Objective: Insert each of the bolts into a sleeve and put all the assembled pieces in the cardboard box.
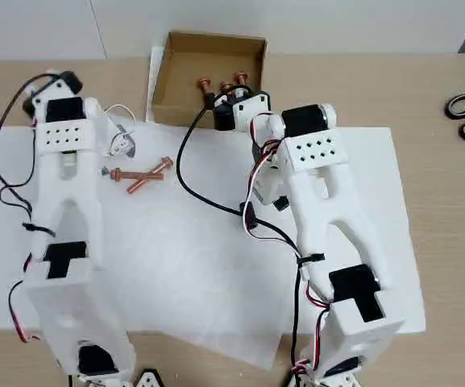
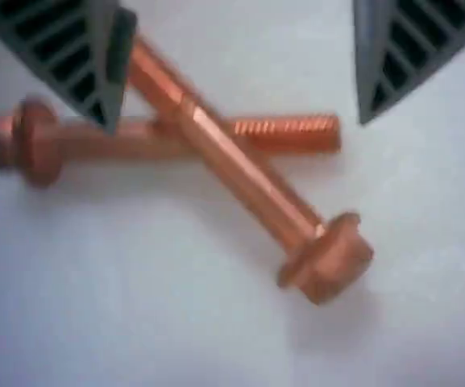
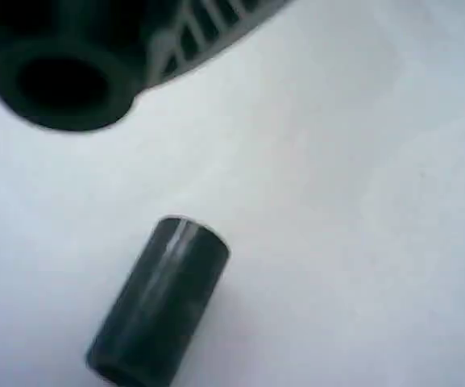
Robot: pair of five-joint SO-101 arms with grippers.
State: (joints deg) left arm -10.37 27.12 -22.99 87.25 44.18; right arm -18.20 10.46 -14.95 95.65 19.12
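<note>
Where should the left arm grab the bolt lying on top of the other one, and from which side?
Take the top bolt by its plain shank, between the crossing and its flanged head. Come straight down with the jaws astride the shank. It rests across the lower bolt on the white sheet, and that stretch lies clear of it.

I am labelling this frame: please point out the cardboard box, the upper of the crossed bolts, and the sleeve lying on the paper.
cardboard box [image 1: 165,81]: high view, left wall.
upper bolt [image 2: 240,181]: left wrist view, shank.
sleeve [image 3: 158,302]: right wrist view, side wall.
</note>
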